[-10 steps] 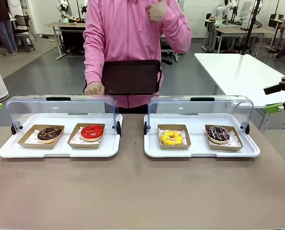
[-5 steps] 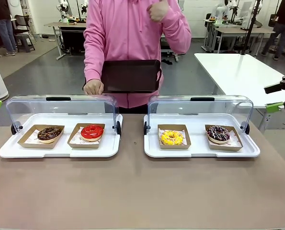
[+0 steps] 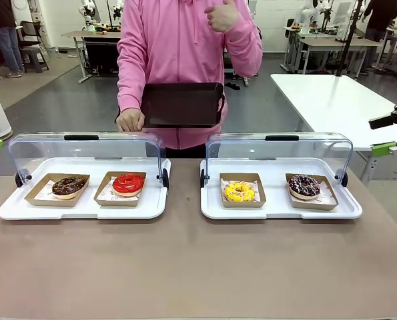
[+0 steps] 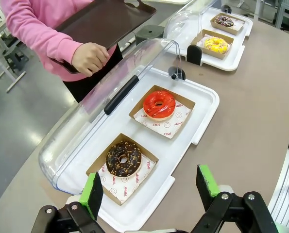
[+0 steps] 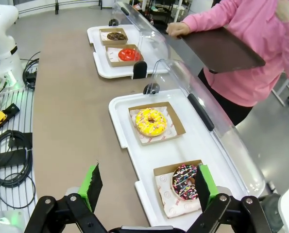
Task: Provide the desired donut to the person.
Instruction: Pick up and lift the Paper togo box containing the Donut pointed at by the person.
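Across the table the person held a tray behind two cases, lids up, where four donuts sat untouched, so with left gripper and right gripper empty, jaws spread, the pick seemed unstarted, awaiting which donut.

A white table stands at the far right, beyond the brown table. At the far left a bystander in jeans stands near a chair. Black cables coil off the brown table's near edge.
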`<state>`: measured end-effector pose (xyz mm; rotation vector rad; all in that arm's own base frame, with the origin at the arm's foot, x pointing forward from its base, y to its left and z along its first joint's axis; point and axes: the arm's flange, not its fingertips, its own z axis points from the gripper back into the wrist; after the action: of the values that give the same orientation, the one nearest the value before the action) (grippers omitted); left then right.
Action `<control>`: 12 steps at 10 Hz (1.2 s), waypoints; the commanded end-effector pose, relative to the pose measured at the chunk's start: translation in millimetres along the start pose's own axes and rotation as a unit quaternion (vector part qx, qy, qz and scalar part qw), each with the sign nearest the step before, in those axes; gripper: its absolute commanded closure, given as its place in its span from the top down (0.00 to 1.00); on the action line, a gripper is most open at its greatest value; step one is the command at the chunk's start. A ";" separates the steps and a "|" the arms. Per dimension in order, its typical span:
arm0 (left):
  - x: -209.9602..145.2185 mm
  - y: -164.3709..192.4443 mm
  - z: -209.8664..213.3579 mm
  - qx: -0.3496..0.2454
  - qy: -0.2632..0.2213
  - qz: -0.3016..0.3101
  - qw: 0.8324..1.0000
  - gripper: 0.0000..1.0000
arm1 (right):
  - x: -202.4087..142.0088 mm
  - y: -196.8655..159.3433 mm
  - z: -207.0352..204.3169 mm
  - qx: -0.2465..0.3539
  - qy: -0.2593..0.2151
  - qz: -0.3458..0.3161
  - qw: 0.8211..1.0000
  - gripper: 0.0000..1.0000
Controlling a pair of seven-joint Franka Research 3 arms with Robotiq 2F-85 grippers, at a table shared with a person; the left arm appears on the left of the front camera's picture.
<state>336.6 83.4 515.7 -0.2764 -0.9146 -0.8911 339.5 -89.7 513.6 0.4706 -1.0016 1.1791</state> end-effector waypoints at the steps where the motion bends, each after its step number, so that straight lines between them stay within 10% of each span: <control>1: -30.6 -38.8 -13.1 0.000 -0.022 -0.008 1.000 1.00 | 0.1 -4.3 -2.8 -0.003 -0.014 0.014 1.000 1.00; 12: -0.3 0.2 0.1 -0.001 -0.006 -0.004 1.000 1.00 | 2.1 0.6 -0.5 -0.002 -0.001 0.009 1.000 1.00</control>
<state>336.2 83.9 515.9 -0.2744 -0.9238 -0.8996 337.7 -88.2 516.2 0.4538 -1.0046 1.1857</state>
